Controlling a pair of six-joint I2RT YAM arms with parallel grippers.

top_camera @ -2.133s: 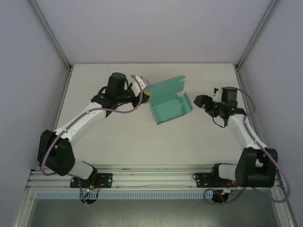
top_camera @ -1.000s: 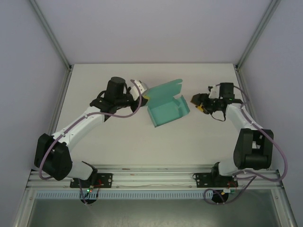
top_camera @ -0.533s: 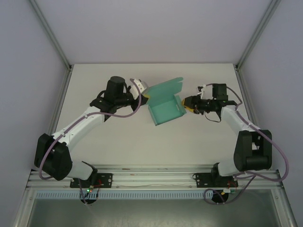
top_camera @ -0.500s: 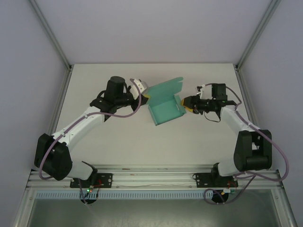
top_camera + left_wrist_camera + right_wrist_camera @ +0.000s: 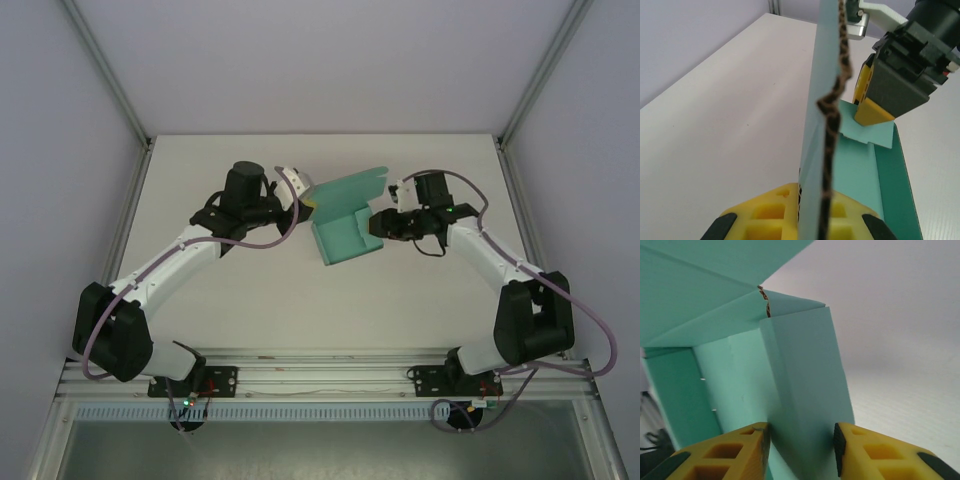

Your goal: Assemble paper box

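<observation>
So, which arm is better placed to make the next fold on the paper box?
Right, probably. The right gripper has the side wall of the paper box between its fingers, ready to fold it. The left gripper is shut on the upright lid panel and seems needed there as support.

Pairs white link shells with black joint housings on left arm (image 5: 165, 262) and right arm (image 5: 492, 258). Trails purplish-grey cables (image 5: 255, 239) in loops. Ends in 2 black bases (image 5: 185, 378) at 6 o'clock. Carries yellow finger pads (image 5: 771, 212) with square recesses.
</observation>
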